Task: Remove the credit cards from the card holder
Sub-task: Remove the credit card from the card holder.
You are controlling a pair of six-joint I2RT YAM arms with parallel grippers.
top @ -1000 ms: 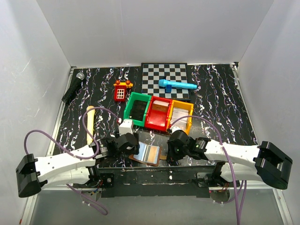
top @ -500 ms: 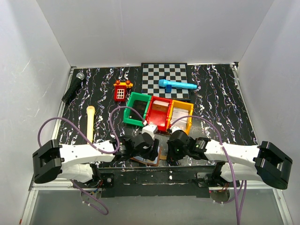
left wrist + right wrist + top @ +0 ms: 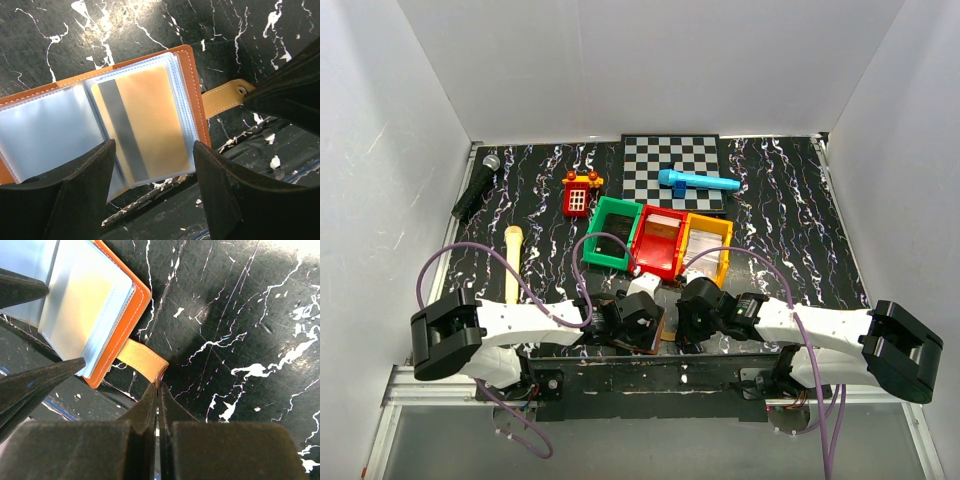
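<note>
While right hand (image 3: 159,384) clamps strap (image 3: 142,360) of card holder (image 3: 50,125), left hand (image 3: 152,150) hovers spread apart over pocketed tan card (image 3: 150,120).

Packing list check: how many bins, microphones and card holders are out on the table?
Bins: 3 (green bin, red bin, orange bin)
Microphones: 2 (black microphone, blue microphone)
Card holder: 1
Total: 6
</note>
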